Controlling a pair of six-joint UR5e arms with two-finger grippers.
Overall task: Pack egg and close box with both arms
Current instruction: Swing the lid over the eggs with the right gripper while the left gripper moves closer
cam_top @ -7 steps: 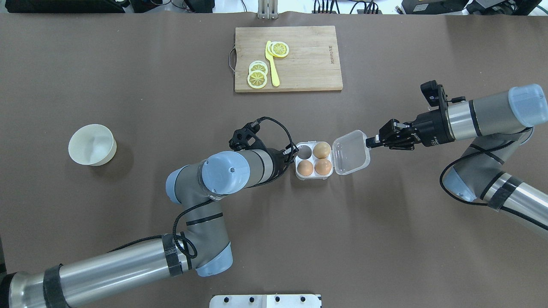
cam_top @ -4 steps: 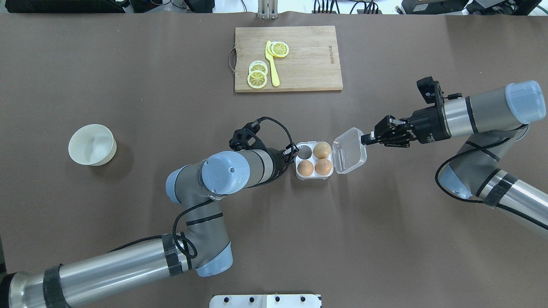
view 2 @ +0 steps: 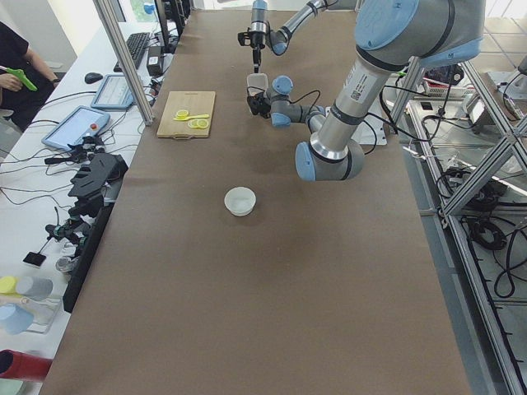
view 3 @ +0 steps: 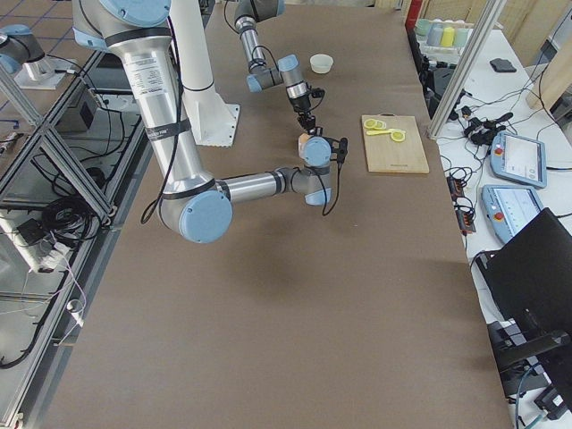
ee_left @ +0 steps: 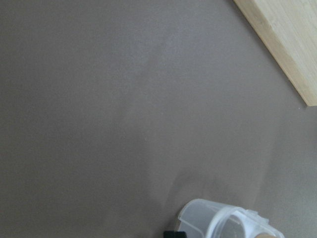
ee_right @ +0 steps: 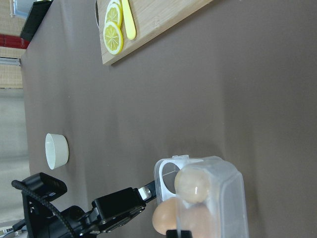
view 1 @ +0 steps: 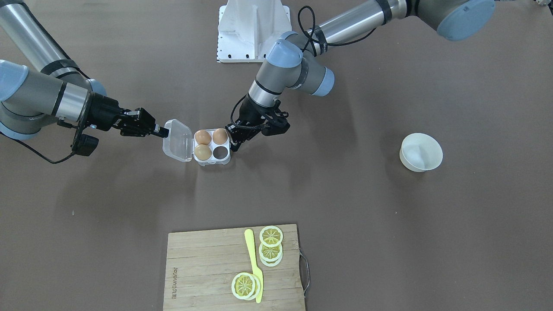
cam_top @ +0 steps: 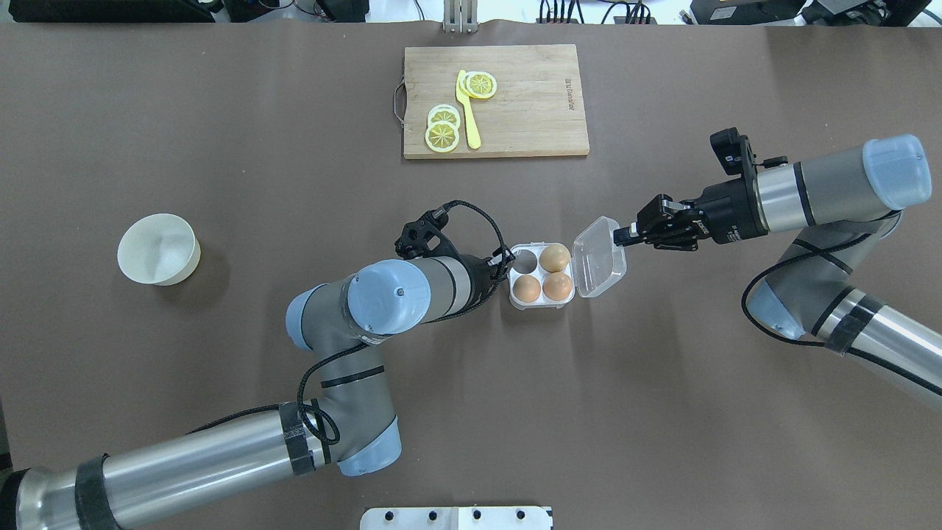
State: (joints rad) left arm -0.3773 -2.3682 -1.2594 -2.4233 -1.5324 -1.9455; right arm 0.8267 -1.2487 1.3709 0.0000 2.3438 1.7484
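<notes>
The clear box point(cam_top: 541, 303) stands mid-table with three of its cells filled. Two orange-brown eggs point(cam_top: 525, 288) lie in the near cells and I cannot tell which is the task's egg. A paler tan egg point(cam_top: 553, 258) lies in the far right cell, and the far left cell point(cam_top: 525, 260) is empty. My right gripper point(cam_top: 622, 235) is shut on the edge of the lid point(cam_top: 600, 258), which stands tilted up from its hinge. My left gripper point(cam_top: 508, 263) is at the box's left rim and looks shut on it. The box also shows in the front view point(view 1: 211, 162).
A wooden cutting board point(cam_top: 530, 103) with lemon slices point(cam_top: 442, 136) and a yellow knife point(cam_top: 467, 110) lies at the far side. A white bowl point(cam_top: 158, 249) stands at the left. The white robot base point(cam_top: 456, 517) is at the near edge.
My right gripper has moved slightly left and up with the lid, tilting it only a little further up over the hinge. The left arm and the box have not moved.
</notes>
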